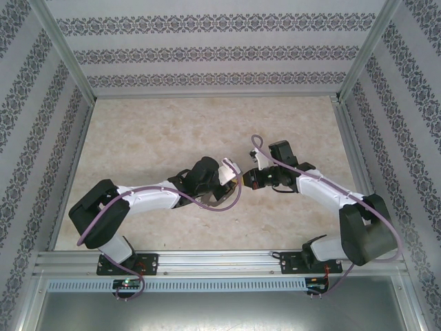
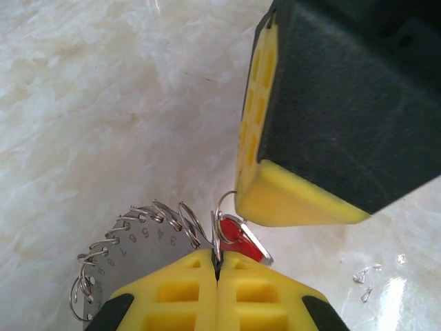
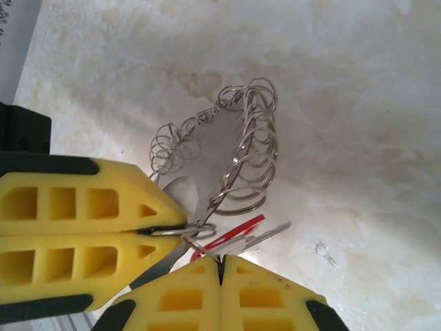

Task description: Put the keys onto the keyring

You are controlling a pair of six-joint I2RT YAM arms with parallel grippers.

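above the table, my left claw pinches the keyring and my right claw clamps the red key just beside it. threading looks underway; next, i must ease the key's hole onto the ring.

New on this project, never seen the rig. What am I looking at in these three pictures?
Two small robot arms, the left arm and the right arm, are bolted at the near edge of a pale stone-look table. The wide picture comes from a fixed camera above and behind them. The other two come from a camera on each wrist, so the yellow fingers at the bottom are that arm's own pincer. Both pincers are shut and meet mid-table. The left pincer clamps the keyring, a grey metal piece fringed with small wire rings. The right pincer appears to pinch the tiny red-headed key beside it. A few tiny silvery bits lie loose on the table.
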